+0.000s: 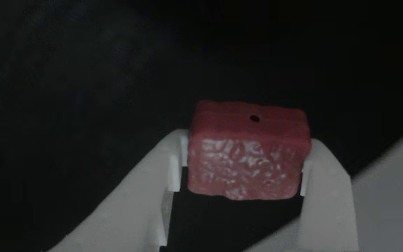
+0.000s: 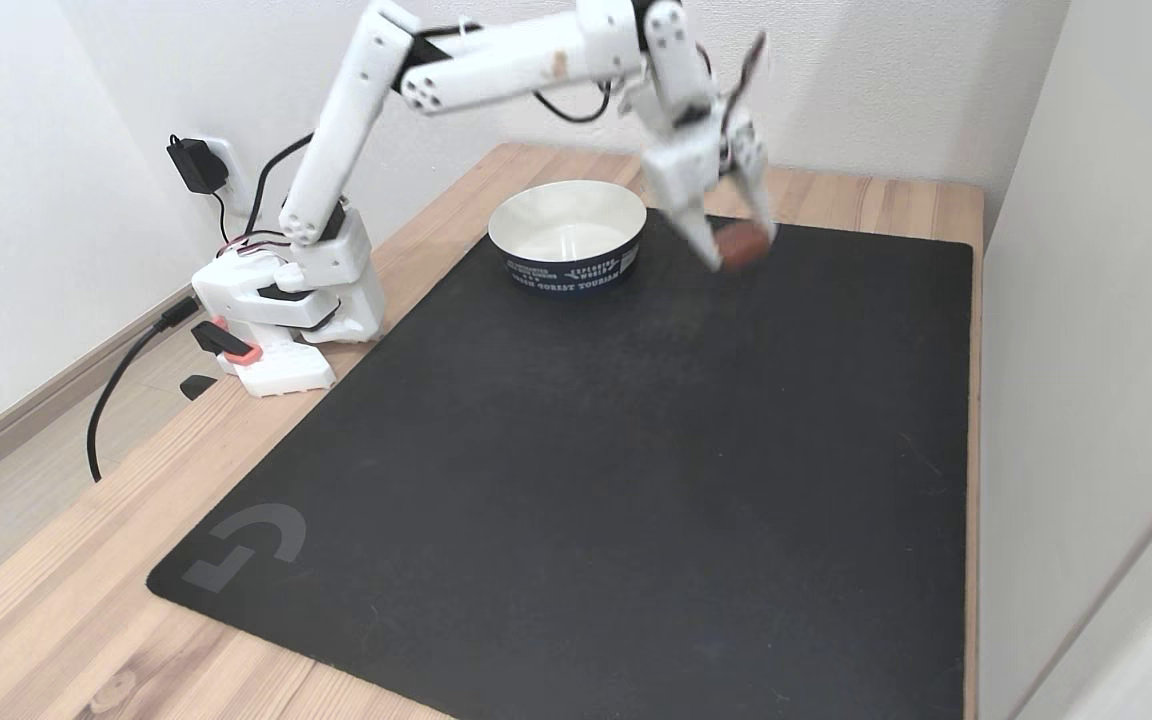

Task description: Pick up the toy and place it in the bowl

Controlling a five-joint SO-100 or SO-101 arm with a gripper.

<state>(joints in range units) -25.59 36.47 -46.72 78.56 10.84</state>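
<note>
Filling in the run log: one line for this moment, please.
claw: shut on reddish-pink block toy | toy: lifted above black mat | white bowl: empty

White plastic arm [image 2: 356, 110], black cables, orange clamp at its base.

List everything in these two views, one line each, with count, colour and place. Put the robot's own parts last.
toy: one, reddish-pink with a white-speckled face and a small round hole, clamped between the gripper's fingers, lifted above the mat to the right of the bowl in the fixed view.
bowl: one, white inside with a dark blue lettered outer wall, at the mat's far edge.
mat: one, black with a grey logo, covering most of the table.
table: one, light wood.
power adapter: one, black, in a wall socket.
arm: one, white, base at the table's left edge.
gripper: one, white, shut on the toy.
</note>
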